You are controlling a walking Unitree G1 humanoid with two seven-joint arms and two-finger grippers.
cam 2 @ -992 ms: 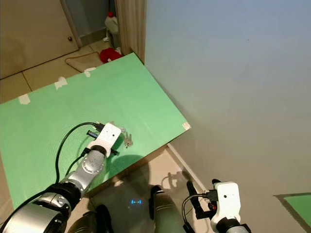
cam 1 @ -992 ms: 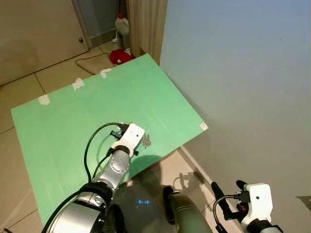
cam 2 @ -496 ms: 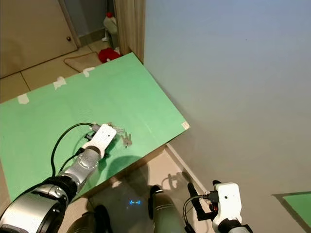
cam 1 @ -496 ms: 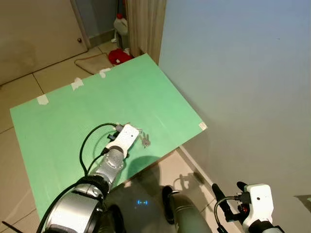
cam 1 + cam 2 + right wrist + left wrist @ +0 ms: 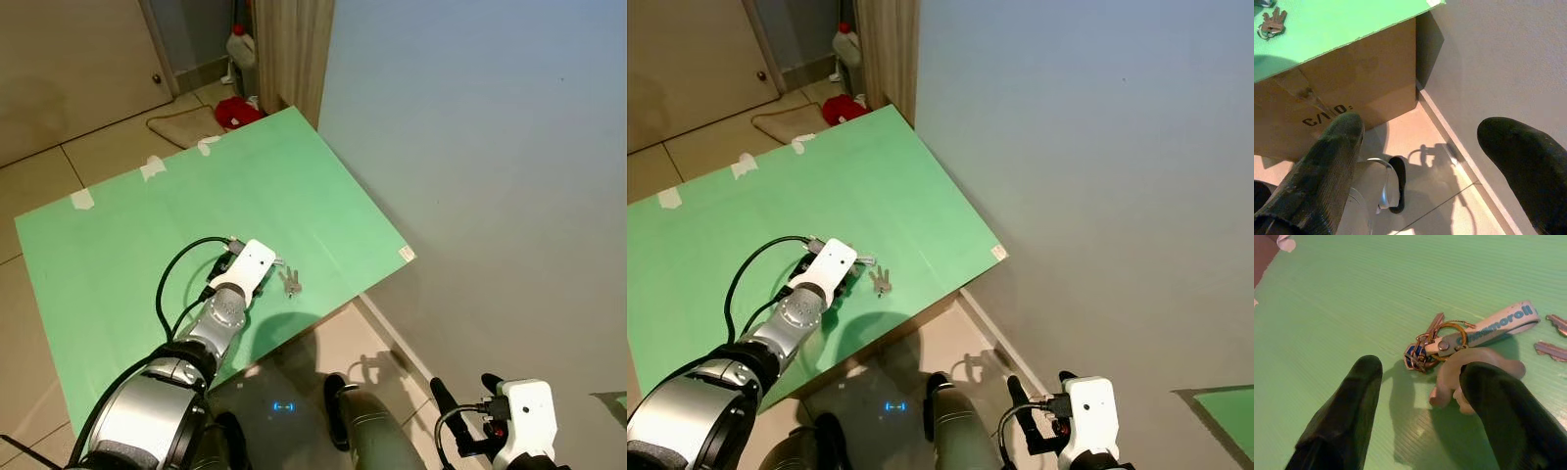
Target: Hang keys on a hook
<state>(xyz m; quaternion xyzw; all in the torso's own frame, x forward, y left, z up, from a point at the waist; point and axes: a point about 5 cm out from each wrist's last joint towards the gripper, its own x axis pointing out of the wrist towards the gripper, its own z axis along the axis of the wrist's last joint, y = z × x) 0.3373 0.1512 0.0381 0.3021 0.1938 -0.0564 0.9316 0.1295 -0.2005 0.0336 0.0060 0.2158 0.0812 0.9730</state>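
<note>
Keys (image 5: 1426,346) on a brass ring, with a pale fabric strap (image 5: 1488,326) printed in blue and a soft cream charm (image 5: 1469,366), lie flat on the green board (image 5: 294,176), near its front edge. The left gripper (image 5: 1420,396) hovers just above this bunch, fingers spread apart, one on each side of the ring and charm, gripping nothing. Beyond the strap lies a second bunch of keys (image 5: 290,283). The bunch looks light and floppy: small hard metal that may skid on the ribbed board, the strap limp. The strap or the ring looks the surest hold, leaving the ring free for a hook. The right gripper (image 5: 1425,161) hangs open past the board's edge, over the tile floor (image 5: 1415,147) beside the cardboard box (image 5: 1361,83).
</note>
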